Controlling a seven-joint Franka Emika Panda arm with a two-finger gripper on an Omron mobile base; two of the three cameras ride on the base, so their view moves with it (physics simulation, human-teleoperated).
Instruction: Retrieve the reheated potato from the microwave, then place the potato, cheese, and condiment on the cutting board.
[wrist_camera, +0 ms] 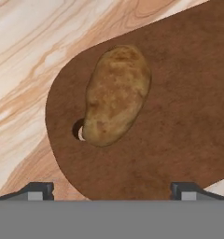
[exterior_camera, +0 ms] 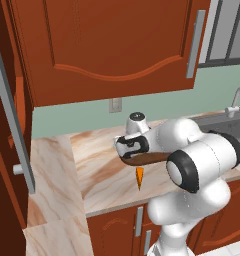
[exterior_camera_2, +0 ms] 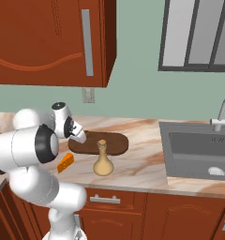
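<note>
I see the lumpy tan-brown potato [wrist_camera: 115, 95] occupying one rounded end of the dark brown oval wooden cutting board [wrist_camera: 179, 121]; bare board lies beside it. The beige long-necked condiment bottle [exterior_camera_2: 103, 159] stands at the board's front edge.

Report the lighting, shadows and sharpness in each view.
Hand view: even flat light, potato sharp on the cutting board, barely any shadow. Right base view: soft, condiment and cheese crisp, no glare. Left base view: highlights on the arm, cabinet edges sharp.
</note>
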